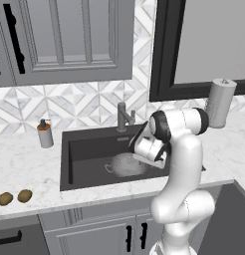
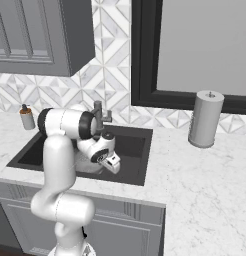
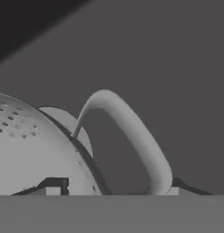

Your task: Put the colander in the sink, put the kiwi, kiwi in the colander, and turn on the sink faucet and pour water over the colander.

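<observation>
Over the sink [image 1: 74,149], arm bent down, tool [image 3: 116,189] tips spread astride colander [image 1: 125,164] loop handle [image 3: 132,136], colander partly hidden behind wrist.

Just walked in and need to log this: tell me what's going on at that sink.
The white arm is reaching down into the sink, its claw low at the colander, which sits inside the basin. In the hand view the claw's tips stand on either side of one of the colander's loop handles, apart rather than clamped. The two kiwis lie on the counter left of the sink. The faucet shows no water running.
</observation>
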Motion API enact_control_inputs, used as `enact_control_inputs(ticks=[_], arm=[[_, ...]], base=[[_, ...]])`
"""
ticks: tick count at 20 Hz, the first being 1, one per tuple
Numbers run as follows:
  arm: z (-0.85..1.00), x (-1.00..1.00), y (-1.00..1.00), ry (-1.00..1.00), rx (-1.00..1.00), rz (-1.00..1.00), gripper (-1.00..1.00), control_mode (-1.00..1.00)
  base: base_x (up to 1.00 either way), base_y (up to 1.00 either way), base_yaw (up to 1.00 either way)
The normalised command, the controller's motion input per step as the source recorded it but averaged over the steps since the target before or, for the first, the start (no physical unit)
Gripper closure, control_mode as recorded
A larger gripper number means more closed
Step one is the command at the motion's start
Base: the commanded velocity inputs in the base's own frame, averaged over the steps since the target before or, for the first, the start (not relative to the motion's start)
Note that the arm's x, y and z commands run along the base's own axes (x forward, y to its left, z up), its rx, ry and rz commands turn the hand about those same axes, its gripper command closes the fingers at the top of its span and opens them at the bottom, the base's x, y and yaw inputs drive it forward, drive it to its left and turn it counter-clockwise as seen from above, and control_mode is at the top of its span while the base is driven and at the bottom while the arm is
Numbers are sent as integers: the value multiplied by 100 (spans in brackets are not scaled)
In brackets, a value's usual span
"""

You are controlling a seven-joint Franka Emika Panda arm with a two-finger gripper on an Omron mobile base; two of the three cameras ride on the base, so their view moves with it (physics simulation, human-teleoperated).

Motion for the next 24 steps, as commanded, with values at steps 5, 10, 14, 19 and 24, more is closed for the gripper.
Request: enact_control_inputs(ticks=[5,10,14,19,24], arm=[[39,-30,-21,0,0,0,-100,-100],[89,-49,-36,-6,2,0,-100,-100],[100,-47,-52,-10,7,0,-100,-100],[100,-19,-45,-4,12,0,-100,-100],[100,-1,-24,0,15,3,-100,-100]], base=[[0,0,0],[0,0,0],[0,0,0],[0,0,0],[0,0,0]])
